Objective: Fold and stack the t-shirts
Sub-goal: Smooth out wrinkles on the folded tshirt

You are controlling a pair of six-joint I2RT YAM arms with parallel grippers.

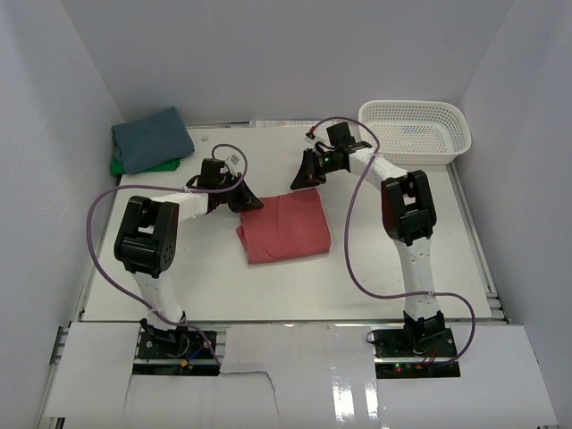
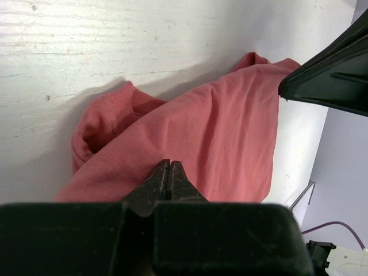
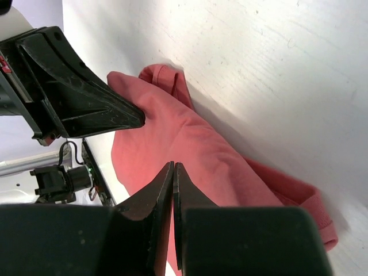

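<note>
A white table is seen from above, with grey walls around it. The coral-red t-shirt is laid near the middle of the table, between the two arms, and it is folded into a rough square. A white mesh basket is set at the far right corner. The slate-blue t-shirt is folded and placed at the far left corner. It is stacked on the green t-shirt, of which only a small edge is seen. The left gripper is held at the far left corner of the coral-red t-shirt, and the right gripper is held at its far right corner. In both wrist views the two fingers are pressed tight together, with red cloth right at the tips. Whether any cloth is pinched between them cannot be told. The far edge of the red cloth is bunched up, and a shadow is thrown under it.
</note>
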